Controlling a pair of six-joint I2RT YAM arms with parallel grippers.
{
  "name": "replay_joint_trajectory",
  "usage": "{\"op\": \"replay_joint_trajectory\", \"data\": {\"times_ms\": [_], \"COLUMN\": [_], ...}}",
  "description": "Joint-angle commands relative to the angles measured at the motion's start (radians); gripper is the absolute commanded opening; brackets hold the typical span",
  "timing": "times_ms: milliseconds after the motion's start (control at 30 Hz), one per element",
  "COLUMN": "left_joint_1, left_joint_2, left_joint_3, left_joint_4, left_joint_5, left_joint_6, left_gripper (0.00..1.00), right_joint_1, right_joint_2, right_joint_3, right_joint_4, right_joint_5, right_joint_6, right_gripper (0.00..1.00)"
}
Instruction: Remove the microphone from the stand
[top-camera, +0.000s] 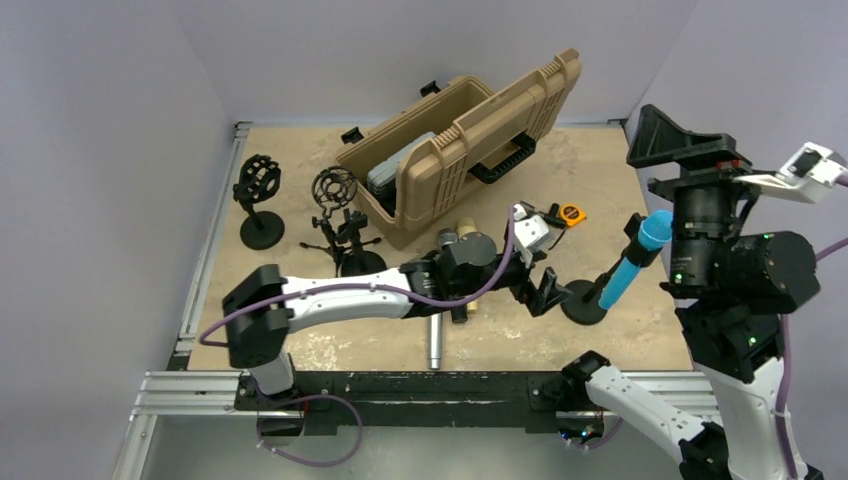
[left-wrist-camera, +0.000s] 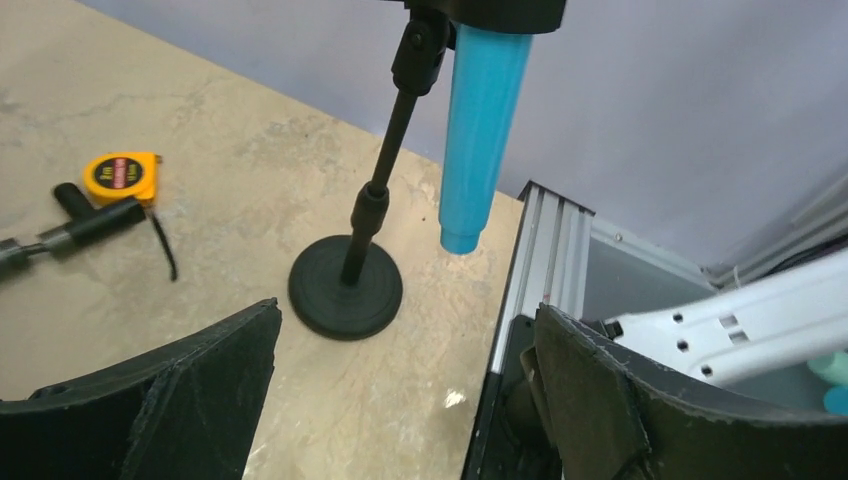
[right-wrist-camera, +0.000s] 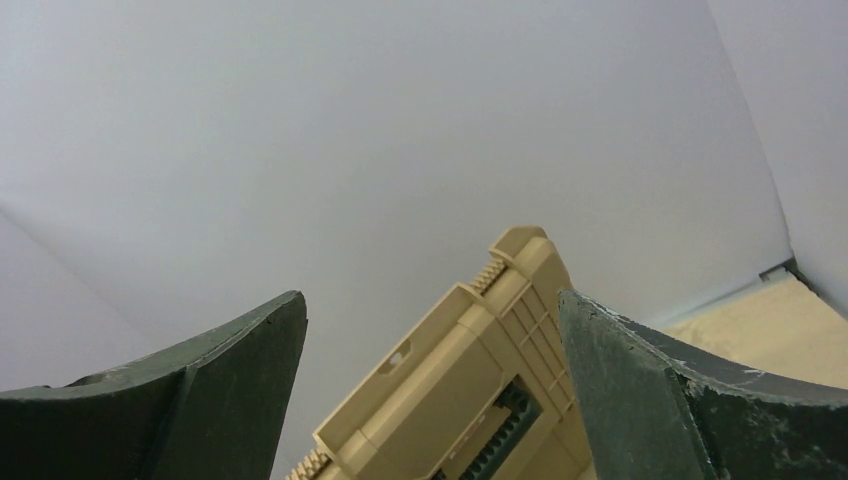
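Tilting on black round-based stand (top-camera: 584, 301): bright blue tapered microphone (top-camera: 633, 258).

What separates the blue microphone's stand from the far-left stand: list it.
The microphone stand holds the blue microphone; the far-left stand carries only an empty round cage. The first stands front right, the second by the left edge. Both are black with round bases.

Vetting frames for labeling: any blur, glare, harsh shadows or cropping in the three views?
Top external: even light, soft shadows, sharp; microphone and stand read clearly. Left wrist: stand base sharp, microphone's head cut off by the top edge, near fingers dark and slightly soft. Right wrist: mostly blank wall, tan case in focus low in frame, no glare.
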Motion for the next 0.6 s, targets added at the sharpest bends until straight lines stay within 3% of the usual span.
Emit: {"op": "replay_joint_trajectory", "data": {"times_ms": [0, 233, 567], "left_joint_1": [-0.018, -0.022, -0.026], "left_joint_2": [0.120, 0.340, 0.509], "left_joint_3": [0.074, 0.279, 0.523], "left_joint_4": [0.323, 0.282, 0.151], "left_joint_5": [0.002, 0.082, 0.149], "left_joint_6": [-0.122, -0.185, -0.251], "left_gripper": [0.95, 0.94, 0.89], "right_joint_1": [-0.001, -0.001, -0.001], "right_joint_2": [-0.028, -0.068, -0.114], "right_joint_3": [0.035, 0.023, 0.005], "right_joint_4": [0.062, 0.075, 0.071], "right_joint_5": [-0.053, -0.115, -0.124], "right_joint_6": [-0.054, -0.063, -0.070], "right_gripper": [0.94, 0.94, 0.94]}}
